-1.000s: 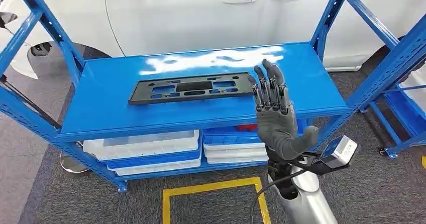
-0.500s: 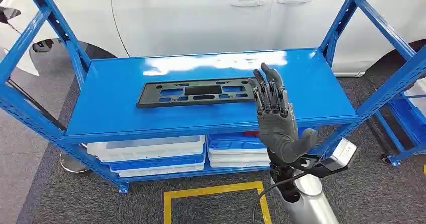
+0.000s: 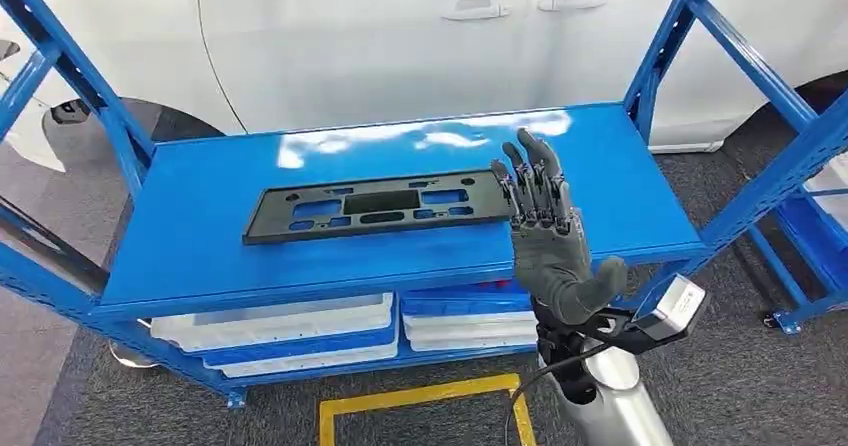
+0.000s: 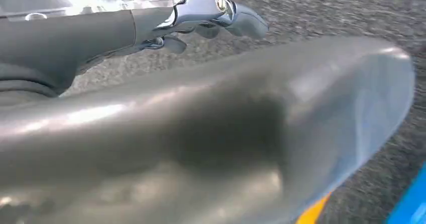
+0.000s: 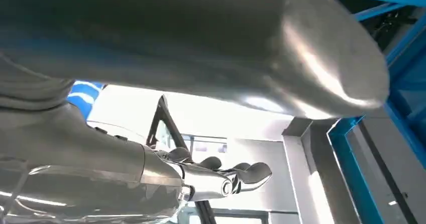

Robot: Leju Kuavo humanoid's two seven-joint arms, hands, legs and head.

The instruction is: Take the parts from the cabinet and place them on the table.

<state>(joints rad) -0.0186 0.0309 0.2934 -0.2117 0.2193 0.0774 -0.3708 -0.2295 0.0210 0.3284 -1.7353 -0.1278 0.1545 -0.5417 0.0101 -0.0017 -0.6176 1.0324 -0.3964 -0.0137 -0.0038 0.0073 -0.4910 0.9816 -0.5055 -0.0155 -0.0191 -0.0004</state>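
My view has shifted slightly, yet my right hand (image 3: 548, 228) stays raised, fingers apart and empty, beside the black part (image 3: 375, 206) still unlifted on the shelf (image 3: 200, 236).

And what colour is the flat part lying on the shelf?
The flat part is black, on the blue shelf; the head view shows it best.

The head view looks forward and down from high on the robot onto the blue shelf (image 3: 400, 236), with a white car (image 3: 400, 36) across the upper frame. The left wrist view sits very close behind its hand (image 4: 201, 148), facing grey carpet (image 4: 351, 8). The right wrist view, equally close, looks up past its hand (image 5: 150, 43) at blue framing (image 5: 351, 184), shared with the head view.
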